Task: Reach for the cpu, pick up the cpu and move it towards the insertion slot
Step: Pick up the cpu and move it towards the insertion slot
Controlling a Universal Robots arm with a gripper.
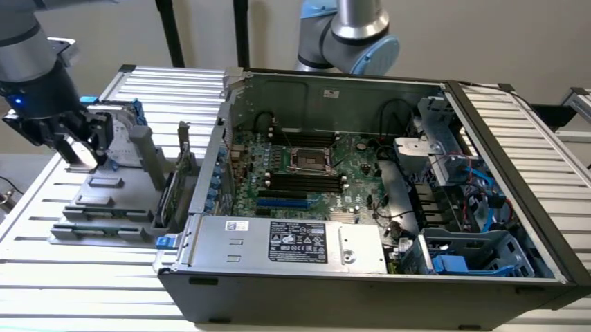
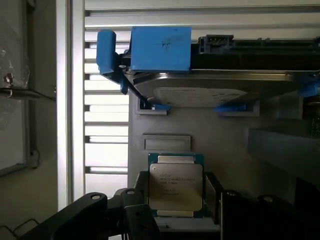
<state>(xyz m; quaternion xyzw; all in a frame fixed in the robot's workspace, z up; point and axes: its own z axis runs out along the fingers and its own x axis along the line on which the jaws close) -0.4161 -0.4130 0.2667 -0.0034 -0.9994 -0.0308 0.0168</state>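
Evidently the step in hand is the carry. In the exterior view the gripper [image 1: 79, 152] hangs over the grey holder [image 1: 102, 207] on the slatted table [image 1: 55, 277], at the exterior view's left and outside the computer case [image 1: 369, 297]. A pale plate, which I take to be the chip [image 1: 82, 155], sits between its dark fingers, apparently clear of the holder and somewhat tilted. The socket [image 1: 311, 160], a shiny frame with a dark centre, lies well apart from it on the board inside the case, just above the long black memory slots [image 1: 305, 181]. The hard drive [image 1: 118, 135] with blue rails stands just beside the gripper.

From the wrist view, the chip [image 2: 176, 185] lies between the two fingers [image 2: 141, 192], which are narrowed right in on its opposite side edges. They seem to hold it by those edges alone, its silvery top unobstructed and a green rim showing at either end. The hard drive [image 2: 220, 90] stands upright in the holder [image 2: 225, 150], just past the chip.

Doing this well, I judge, means steady pressure on the edges so the chip cannot slide. The chip should travel level, high enough to clear the drive and the case wall, and arrive square to the socket frame.
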